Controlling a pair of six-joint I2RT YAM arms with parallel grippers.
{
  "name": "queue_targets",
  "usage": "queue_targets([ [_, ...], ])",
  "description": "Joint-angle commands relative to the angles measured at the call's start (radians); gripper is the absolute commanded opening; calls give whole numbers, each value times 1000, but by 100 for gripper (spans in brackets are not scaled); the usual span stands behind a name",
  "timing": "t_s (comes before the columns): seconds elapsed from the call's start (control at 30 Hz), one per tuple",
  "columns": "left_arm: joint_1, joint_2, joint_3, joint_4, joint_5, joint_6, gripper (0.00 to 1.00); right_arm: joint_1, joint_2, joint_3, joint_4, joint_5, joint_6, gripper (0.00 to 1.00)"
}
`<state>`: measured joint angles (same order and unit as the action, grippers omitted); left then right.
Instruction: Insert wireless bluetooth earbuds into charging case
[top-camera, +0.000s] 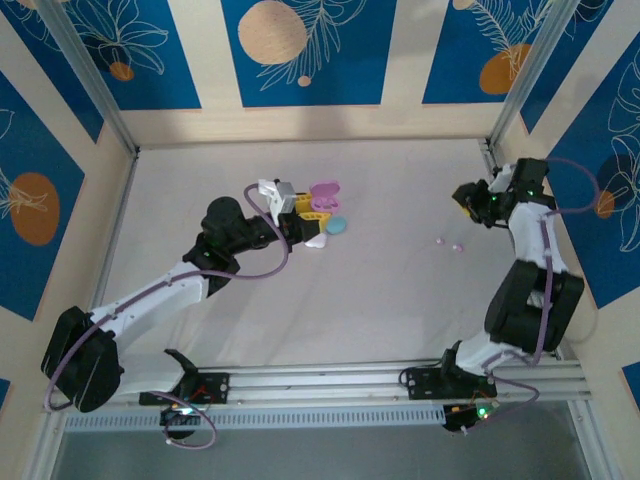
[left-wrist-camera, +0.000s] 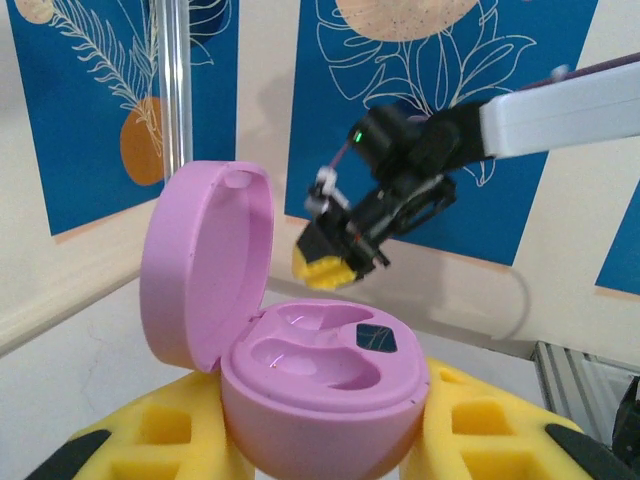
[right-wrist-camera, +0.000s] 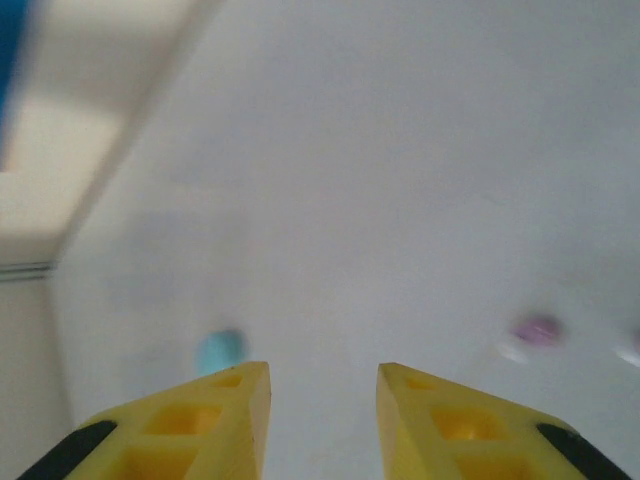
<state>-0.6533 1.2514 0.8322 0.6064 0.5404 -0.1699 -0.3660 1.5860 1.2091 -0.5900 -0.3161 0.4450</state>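
The left pincer (left-wrist-camera: 325, 440) is clamped on the base of the pink case (left-wrist-camera: 325, 375), one yellow finger on each side. The lid stands open, tilted back to the pincer's left, and both moulded hollows face up with nothing in them. A small dark square (left-wrist-camera: 375, 338) sits in the far right part of the tray.

The right pincer (right-wrist-camera: 323, 400) is spread moderately wide with nothing between its fingers, hanging above the table (top-camera: 380, 300). The earbuds (top-camera: 458, 246) lie loose on the table, just below and ahead of that pincer and well apart from the left pincer and the case. In the right wrist view a pinkish bud (right-wrist-camera: 537, 330) lies ahead and to the right of the fingers, with pale specks beside it too blurred to name.

A light blue blob (right-wrist-camera: 220, 350) sits just ahead of the left finger; I cannot tell what it is. A light blue oval case (top-camera: 337, 225) rests just beside the left pincer.

My judgement is that the buds will be very light, hard and glossy, so apt to slip or pop out of a squeeze, and far smaller than a finger. The soft yellow tips should close gently across the bud's widest part, low against the table. The case looks stiff and smooth, and holding it at the base leaves the hollows free.

No brand, label or writing can be read anywhere
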Motion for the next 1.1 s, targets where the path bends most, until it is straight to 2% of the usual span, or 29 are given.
queue_targets([
  [0.0, -11, -25, -14, 62, -14, -13, 26, 8, 67, 56, -159, 155, -75, 35],
  [0.27, -11, -29, -14, 48, -15, 2, 26, 24, 228, 100, -179, 339, -86, 37],
  [0.47, -12, -20, -10, 44, -15, 7, 27, 85, 331, 193, -203, 276, -143, 38],
  [0.7, -12, -25, -4, 30, -14, 8, 27, 147, 434, 272, -246, 355, -140, 35],
  [0.83, -11, -45, -7, 1, -27, 26, 27, 161, 429, 258, -255, 425, -117, 38],
  [1.07, -11, -44, -4, -8, -28, 33, 27, 176, 430, 228, -263, 438, -120, 39],
])
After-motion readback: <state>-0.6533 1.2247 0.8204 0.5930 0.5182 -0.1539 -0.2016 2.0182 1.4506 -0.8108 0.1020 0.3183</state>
